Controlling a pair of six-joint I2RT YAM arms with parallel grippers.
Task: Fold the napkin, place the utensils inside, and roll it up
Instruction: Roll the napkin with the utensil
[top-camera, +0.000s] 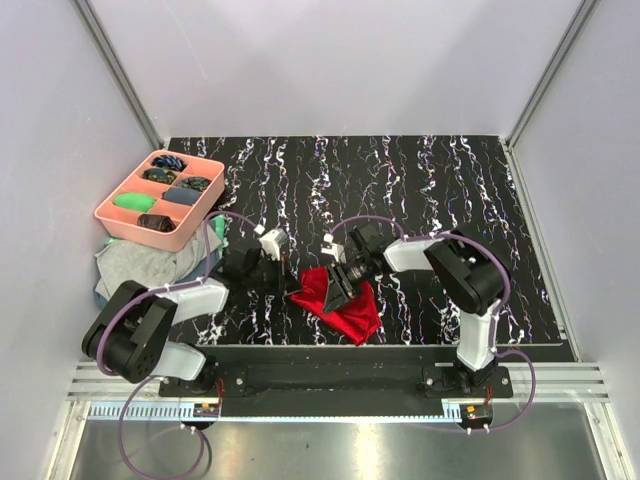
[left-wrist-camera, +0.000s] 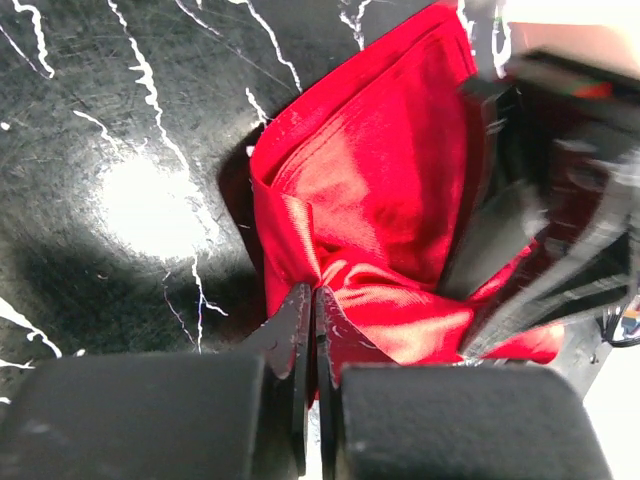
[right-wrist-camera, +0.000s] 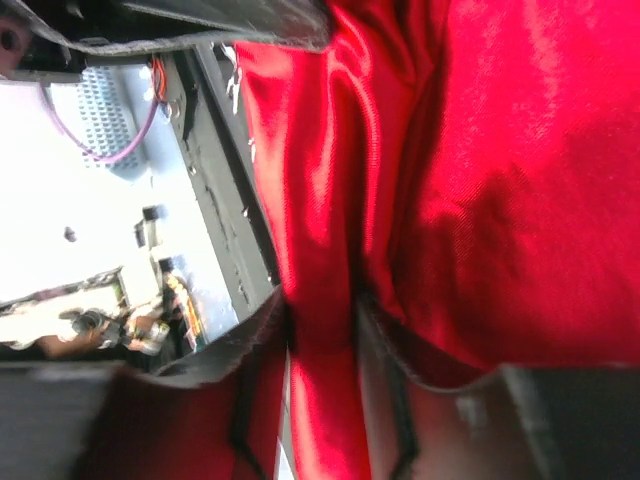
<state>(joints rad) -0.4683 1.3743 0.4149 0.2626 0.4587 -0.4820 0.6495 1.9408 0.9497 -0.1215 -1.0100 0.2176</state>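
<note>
Your tabletop (top-camera: 420, 190) is a black slab veined with white, and most of it lies bare toward the far edge; everything that matters is bunched at the middle of the near edge. At the far left corner sits a pink tray (top-camera: 110, 215) with divided compartments, and just nearer than it, at the left edge, a pile of grey and other cloths (top-camera: 135, 265). The napkin (top-camera: 345, 310) is the red cloth, crumpled and half lifted between the two arms, close to the near edge, not yet a clean triangle or strip. Your left gripper (left-wrist-camera: 312, 300) has its jaws pinched fully together on a fold at the cloth's left side. Your right gripper (right-wrist-camera: 325, 320) has a ridge of red fabric running between its jaws, which stand at a narrow gap; from these views you cannot tell whether they actually clamp the cloth or just straddle it. You cannot see the utensils in any view, so locate them before you plan the placing step. The risks from here: the cloth is satin-smooth and thin, so a loose right-hand hold could let it slide out as you spread it, and the fold will collapse. Both grippers work very near each other, so a careless pull could knock them together. And so close to the near edge, a dragged corner could slip off the tabletop.
</note>
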